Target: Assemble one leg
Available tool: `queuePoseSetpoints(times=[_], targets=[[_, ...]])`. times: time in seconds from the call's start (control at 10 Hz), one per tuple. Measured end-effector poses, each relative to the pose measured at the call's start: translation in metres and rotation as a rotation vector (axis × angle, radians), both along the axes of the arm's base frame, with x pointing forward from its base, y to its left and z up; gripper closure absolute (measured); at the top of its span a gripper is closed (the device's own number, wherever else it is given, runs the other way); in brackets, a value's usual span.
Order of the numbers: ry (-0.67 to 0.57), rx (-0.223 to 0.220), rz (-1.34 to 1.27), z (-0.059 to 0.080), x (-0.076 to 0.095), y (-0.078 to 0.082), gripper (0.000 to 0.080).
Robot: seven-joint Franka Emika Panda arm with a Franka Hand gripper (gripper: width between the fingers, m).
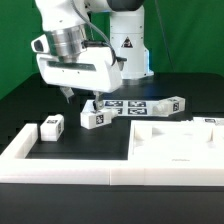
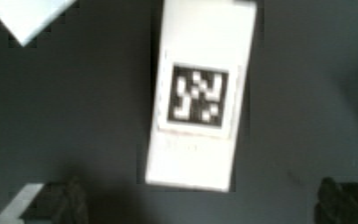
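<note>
Pincer (image 1: 79, 98) is released. In the wrist view the fingertips (image 2: 60, 200) sit wide apart in the lower corners of the frame, gripping nothing.

In the exterior view it hangs low over the dark tabletop (image 1: 100, 140), centre-left of frame, just above and beside the leg (image 1: 95, 116). Can't tell if they touch; looks apart.

Wrist view: the leg (image 2: 202, 95) is a long white block lying flat on the tabletop, one square tag facing up. Its near end sits about level with the fingertips, centred between them.

Second leg (image 1: 52, 125) is at left of frame, well apart from the pincer. It sits by the upper end of the white border (image 1: 60, 168) that runs along the bottom and up the left.

The marker board (image 1: 135, 105) lies flat at mid-frame, right of the leg. Third leg (image 1: 176, 103) is at its right end.

Containers: the flat white panel (image 1: 185, 124) with raised edges lies lower right, against the border. What's inside its rim is too washed out to make out.
</note>
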State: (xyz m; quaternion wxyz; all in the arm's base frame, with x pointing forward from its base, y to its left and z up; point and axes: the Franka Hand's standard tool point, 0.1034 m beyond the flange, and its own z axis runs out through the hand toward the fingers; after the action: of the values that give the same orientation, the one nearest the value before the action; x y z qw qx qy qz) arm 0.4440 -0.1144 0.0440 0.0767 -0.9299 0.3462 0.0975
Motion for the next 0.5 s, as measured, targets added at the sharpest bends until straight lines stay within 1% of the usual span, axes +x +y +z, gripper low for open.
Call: queuePoseSetpoints(times=[0.1,0.2,0.3,0.4,0.5], targets=[[0.076,0.064,-0.007,-0.0003,0.0001,-0.0013,0.015],[0.13,0.113,-0.013,-0.0009,0.0038,-0.0041,0.015],[0.177,0.161,-0.024,-0.0014,0.005,-0.0036,0.015],[0.242,0.215,-0.021,-0.0018,0.0032,-0.0021,0.015],[0.296,0.257,-0.019,-0.004,0.004,-0.0024,0.015]])
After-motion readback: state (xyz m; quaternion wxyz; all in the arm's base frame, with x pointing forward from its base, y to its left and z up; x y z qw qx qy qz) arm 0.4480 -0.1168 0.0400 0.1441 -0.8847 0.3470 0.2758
